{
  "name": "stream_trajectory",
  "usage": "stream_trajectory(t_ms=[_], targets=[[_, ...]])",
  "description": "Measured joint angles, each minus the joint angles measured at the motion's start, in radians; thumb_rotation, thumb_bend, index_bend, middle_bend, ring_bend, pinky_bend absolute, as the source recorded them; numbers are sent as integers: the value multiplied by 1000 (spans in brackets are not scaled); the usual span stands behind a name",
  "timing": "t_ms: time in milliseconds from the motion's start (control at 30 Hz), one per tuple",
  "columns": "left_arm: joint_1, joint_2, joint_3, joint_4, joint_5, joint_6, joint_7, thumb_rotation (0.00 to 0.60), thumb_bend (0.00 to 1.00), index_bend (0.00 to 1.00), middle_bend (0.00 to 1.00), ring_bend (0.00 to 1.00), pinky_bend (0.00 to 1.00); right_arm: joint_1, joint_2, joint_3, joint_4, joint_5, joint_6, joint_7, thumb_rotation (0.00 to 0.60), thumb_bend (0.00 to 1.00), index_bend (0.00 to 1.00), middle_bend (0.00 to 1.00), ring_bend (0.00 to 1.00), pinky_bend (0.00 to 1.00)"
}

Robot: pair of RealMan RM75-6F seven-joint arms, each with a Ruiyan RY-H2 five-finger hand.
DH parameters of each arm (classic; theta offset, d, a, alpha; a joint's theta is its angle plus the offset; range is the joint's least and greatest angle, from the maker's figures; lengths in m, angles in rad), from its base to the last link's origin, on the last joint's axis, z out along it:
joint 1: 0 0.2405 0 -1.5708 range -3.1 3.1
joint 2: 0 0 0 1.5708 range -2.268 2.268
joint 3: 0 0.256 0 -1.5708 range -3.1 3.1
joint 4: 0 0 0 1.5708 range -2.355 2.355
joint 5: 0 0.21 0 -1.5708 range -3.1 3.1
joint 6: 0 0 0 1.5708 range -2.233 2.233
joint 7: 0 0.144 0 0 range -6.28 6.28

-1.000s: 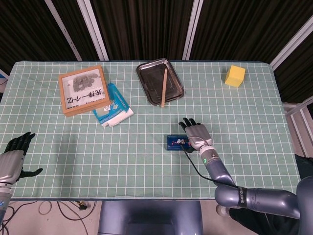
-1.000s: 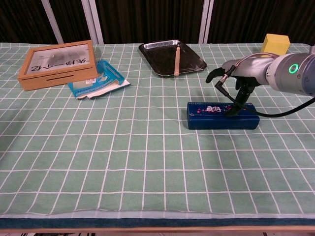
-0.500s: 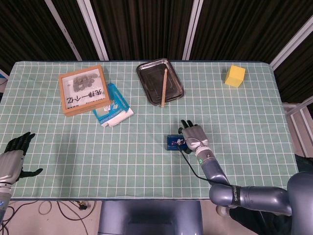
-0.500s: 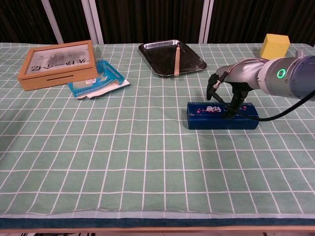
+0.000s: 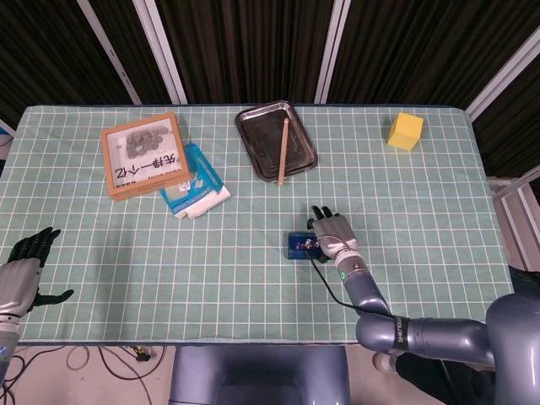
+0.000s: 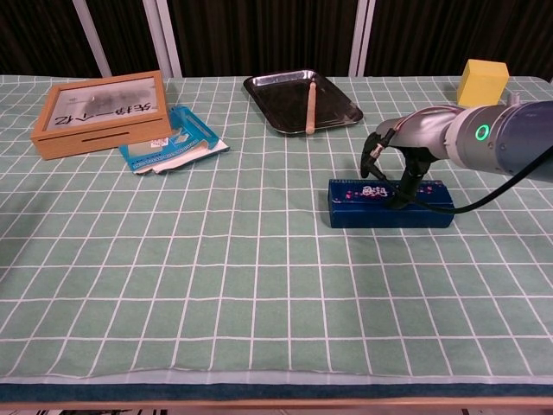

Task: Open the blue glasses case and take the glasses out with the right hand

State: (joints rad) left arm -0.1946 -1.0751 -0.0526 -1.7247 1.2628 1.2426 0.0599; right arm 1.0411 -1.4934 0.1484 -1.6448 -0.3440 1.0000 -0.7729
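My right hand (image 6: 399, 156) rests its thumb (image 6: 397, 201) on the closed blue rectangular glasses case (image 6: 389, 204); my left hand (image 5: 24, 272) hovers, fingers spread.

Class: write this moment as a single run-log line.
phase: opening | right hand: thumb on blue glasses case lid | case: closed | left hand: idle, open

Silver-grey arms with a green-lit ring at the wrist, black-fingered right robot hand (image 6: 399, 157), trailing black cable.
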Motion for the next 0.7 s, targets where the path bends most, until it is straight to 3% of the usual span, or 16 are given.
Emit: stream_trajectory(t_ms=[700], targets=[[1, 2, -2, -1, 1, 3, -8, 600, 65, 0, 0, 0, 0, 24, -45, 0, 81, 21, -4, -9, 600, 382, 263, 18, 0, 235]])
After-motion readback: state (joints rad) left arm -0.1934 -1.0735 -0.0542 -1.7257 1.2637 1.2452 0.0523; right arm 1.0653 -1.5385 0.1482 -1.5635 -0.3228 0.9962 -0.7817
